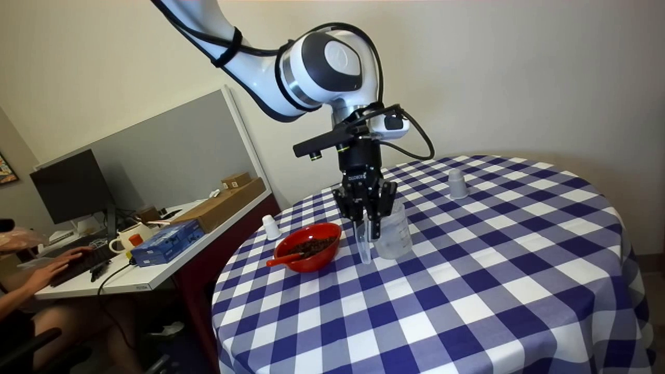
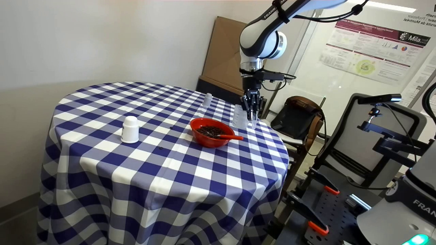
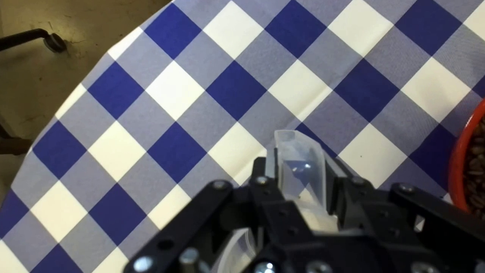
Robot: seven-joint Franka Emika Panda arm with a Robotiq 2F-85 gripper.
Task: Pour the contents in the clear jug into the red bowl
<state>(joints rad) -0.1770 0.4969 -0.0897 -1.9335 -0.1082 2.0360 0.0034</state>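
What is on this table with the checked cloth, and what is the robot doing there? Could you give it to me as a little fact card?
Table cover: blue-and-white checked cloth
Clear jug: roughly upright, beside the red bowl; contents hard to make out
Robot: gripper closed on the jug's handle
In the bowl: dark brown beans and a red-handled utensil
Also on the cloth: a white object and a second white object
Pouring: not under way

We note two white items (image 2: 130, 130) on the checked tablecloth (image 2: 102, 102) and a blue box (image 1: 166, 243) on a desk (image 1: 156, 275).
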